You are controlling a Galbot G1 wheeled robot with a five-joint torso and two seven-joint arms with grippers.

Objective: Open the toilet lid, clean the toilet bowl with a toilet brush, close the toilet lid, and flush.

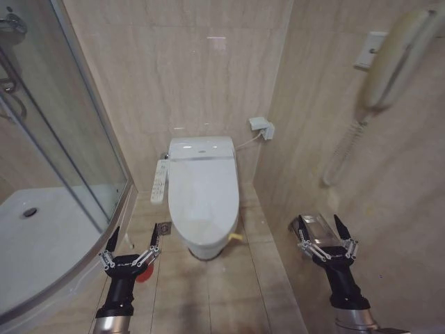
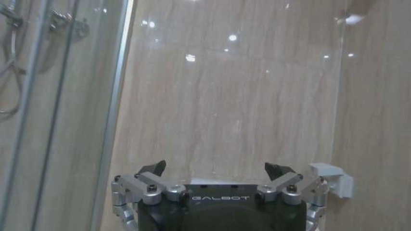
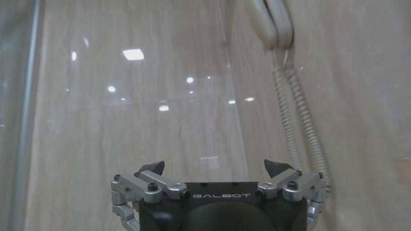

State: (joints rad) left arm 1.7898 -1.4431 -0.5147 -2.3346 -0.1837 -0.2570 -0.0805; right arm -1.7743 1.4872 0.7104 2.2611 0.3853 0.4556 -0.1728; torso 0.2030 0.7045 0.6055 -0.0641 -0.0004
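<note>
Shower enclosure with curved glass door at robot's left. Toilet bowl against tiled back wall, centre of head view; toilet lid down, covering it. White button panel on bowl's left side. Wall phone with coiled cord on right wall. Left gripper low, left of bowl, fingers spread, empty. Right gripper low at right wall, fingers spread, empty. Red cup holder on floor, partly hidden behind left gripper.
</note>
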